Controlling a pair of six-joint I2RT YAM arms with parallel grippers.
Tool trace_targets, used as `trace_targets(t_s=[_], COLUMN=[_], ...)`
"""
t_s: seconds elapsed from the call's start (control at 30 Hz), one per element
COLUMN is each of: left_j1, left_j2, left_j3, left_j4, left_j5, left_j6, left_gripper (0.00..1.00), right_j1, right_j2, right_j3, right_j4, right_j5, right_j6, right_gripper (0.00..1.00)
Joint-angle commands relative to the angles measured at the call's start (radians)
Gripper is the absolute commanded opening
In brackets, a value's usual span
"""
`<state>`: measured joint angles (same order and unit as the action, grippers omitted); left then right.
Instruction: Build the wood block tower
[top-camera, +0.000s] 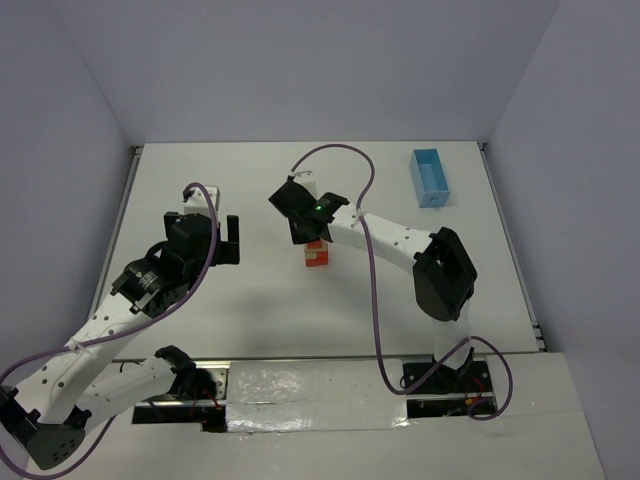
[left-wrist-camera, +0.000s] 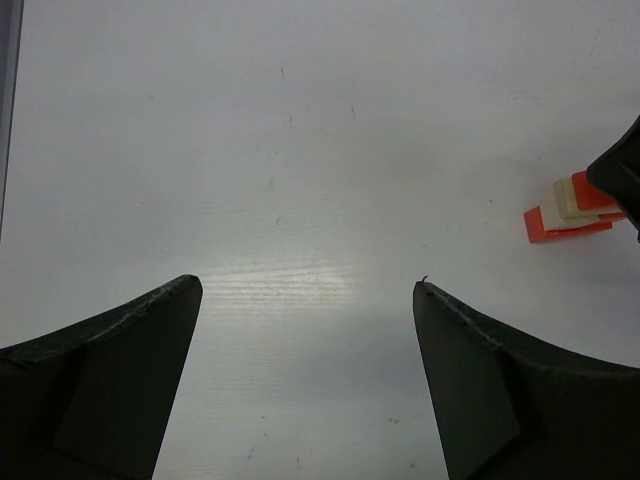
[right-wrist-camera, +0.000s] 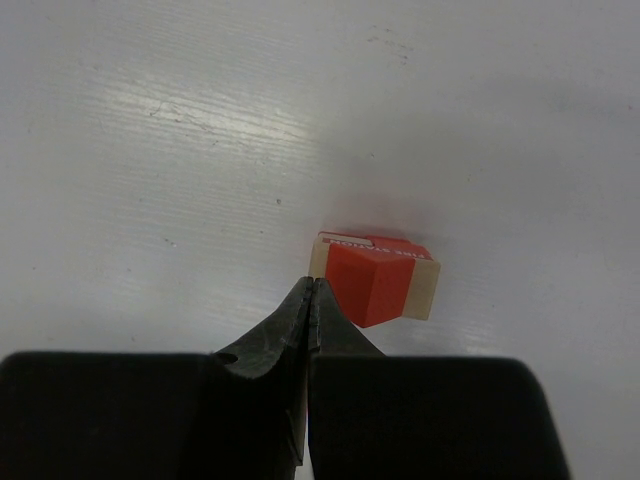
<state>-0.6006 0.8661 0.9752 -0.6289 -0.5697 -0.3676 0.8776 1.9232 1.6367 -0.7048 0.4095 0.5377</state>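
Right hand (right-wrist-camera: 312, 290) is held shut with nothing gripped, and the small stack of red and tan wooden blocks (right-wrist-camera: 375, 280) is seen standing on the white worktop (right-wrist-camera: 150, 150) just beyond its fingertips. Left hand (left-wrist-camera: 308, 290) is spread wide open and empty, the stack lying well apart to its right.

The white table (left-wrist-camera: 300, 150) shows faint grain and soft sheen; the wood block tower (right-wrist-camera: 372, 282) looks smooth, matt-painted.
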Motion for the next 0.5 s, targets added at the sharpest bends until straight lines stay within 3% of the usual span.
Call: trace_targets(t_s=[0.0, 0.47], left_j1=[0.005, 0.005], left_j2=[-0.013, -0.015], left_j3=[-0.003, -0.003], left_j4=[0.017, 0.017], left_j5=[0.007, 0.008], left_j6=[0.015, 0.015], left_gripper=[0.99, 1.0], right_j1=[-0.009, -0.023], right_j2=[0.002, 0.0], right_j3=[0.002, -0.017], right_j4=[-0.018, -0.019], right_j5=[0.003, -0.005], right_j6=[-0.005, -0.01], right_gripper=[0.0, 0.0])
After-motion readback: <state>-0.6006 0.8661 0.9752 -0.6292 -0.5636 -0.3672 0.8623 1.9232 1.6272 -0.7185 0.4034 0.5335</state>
